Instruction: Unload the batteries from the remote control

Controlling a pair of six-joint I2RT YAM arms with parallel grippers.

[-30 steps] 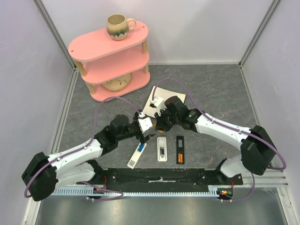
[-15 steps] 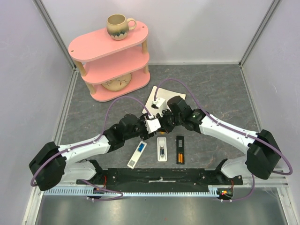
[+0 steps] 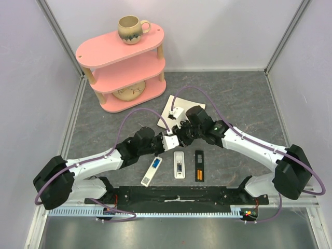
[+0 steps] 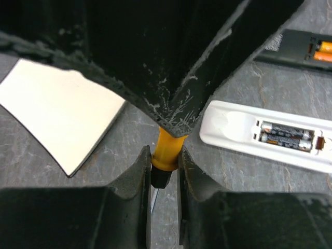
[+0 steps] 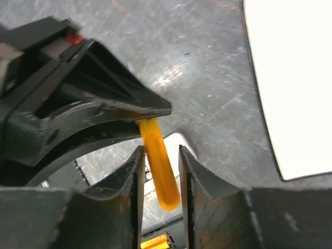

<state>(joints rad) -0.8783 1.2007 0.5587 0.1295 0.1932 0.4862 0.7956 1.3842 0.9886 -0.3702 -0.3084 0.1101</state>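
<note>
Left claw [image 4: 164, 161] on screwdriver [image 4: 168, 147], batteries [image 4: 284, 138] nearby

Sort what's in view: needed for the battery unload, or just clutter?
Job: white remote with blue cells; white remote with dark cells; black remote with orange cells; screwdriver between left pincer and right pincer.
Clutter: pink shelf; mug; dish on its bottom tier; white card.

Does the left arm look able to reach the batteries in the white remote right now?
Probably not yet: the left gripper is shut on the orange screwdriver, with the right gripper opening around it. The batteries lie exposed and unobstructed in the white remote nearby.
</note>
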